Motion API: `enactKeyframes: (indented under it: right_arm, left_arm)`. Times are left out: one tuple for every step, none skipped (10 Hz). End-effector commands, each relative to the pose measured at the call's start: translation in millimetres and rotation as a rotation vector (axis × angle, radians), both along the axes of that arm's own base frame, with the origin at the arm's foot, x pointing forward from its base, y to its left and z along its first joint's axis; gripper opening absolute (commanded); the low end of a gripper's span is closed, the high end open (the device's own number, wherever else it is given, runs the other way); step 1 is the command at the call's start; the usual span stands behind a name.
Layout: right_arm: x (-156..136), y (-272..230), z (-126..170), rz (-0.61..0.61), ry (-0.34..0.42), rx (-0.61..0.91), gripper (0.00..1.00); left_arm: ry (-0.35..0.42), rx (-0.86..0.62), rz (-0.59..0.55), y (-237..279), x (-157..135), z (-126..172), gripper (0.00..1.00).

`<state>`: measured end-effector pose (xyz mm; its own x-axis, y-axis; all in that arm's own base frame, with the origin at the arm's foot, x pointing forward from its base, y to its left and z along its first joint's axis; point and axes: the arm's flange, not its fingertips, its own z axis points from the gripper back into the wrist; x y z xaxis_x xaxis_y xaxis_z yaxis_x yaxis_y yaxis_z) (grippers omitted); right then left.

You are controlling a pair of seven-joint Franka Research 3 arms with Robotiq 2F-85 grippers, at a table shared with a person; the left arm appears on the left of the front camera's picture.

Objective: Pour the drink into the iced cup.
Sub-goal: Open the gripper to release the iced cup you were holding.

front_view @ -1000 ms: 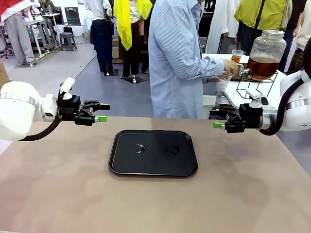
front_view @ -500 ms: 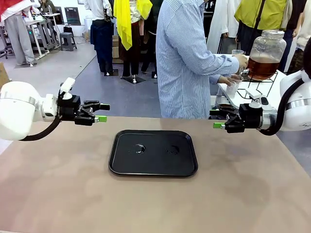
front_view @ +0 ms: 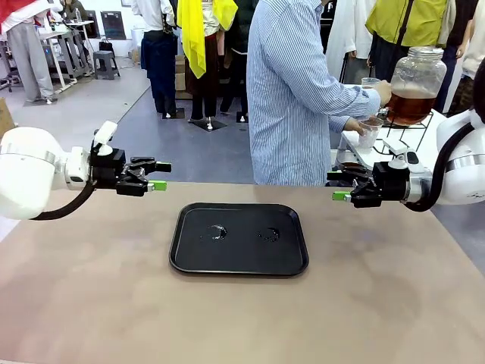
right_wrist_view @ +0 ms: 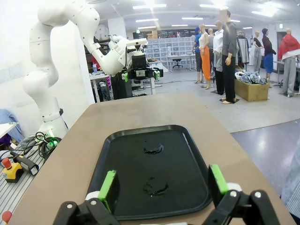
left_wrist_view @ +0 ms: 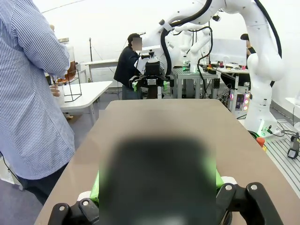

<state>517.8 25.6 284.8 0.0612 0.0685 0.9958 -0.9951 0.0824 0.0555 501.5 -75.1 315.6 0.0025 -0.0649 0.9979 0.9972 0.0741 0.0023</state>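
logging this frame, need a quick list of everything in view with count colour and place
tray: one, black, middle of the table, two small wet marks on it
table: one, tan-brown
drink dispenser jar: one, clear glass holding amber-brown drink, on a black wire stand on the white side table, far right
cups: two, clear plastic, one in the person's hand by the jar, one on the side table
person: one, blue striped shirt, far side of the table, turned toward the jar
left gripper: black, green pads, open, above the table's left
right gripper: black, green pads, open, above the table's right
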Motion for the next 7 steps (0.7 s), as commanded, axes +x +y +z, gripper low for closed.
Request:
enactKeyframes:
  right_arm:
    - [1.6,1.8,3.9,0.006,0.003,-0.002,1.0]
    - [1.6,1.8,3.9,0.006,0.003,-0.002,1.0]
    - [1.6,1.8,3.9,0.006,0.003,-0.002,1.0]
    - [1.6,1.8,3.9,0.006,0.003,-0.002,1.0]
    - [1.6,1.8,3.9,0.006,0.003,-0.002,1.0]
    - [1.6,1.8,3.9,0.006,0.003,-0.002,1.0]
    - [1.6,1.8,3.9,0.006,0.003,-0.002,1.0]
  left_arm:
    - [0.0,0.007,-0.004,-0.2,1.1,2.3,1.0]
    - [0.0,0.007,-0.004,-0.2,1.1,2.3,1.0]
    - [0.0,0.007,-0.004,-0.2,1.1,2.3,1.0]
    - [0.0,0.007,-0.004,-0.2,1.1,2.3,1.0]
    - [0.0,0.007,-0.004,-0.2,1.1,2.3,1.0]
    - [0.0,0.007,-0.004,-0.2,1.1,2.3,1.0]
    - [0.0,0.007,-0.004,-0.2,1.1,2.3,1.0]
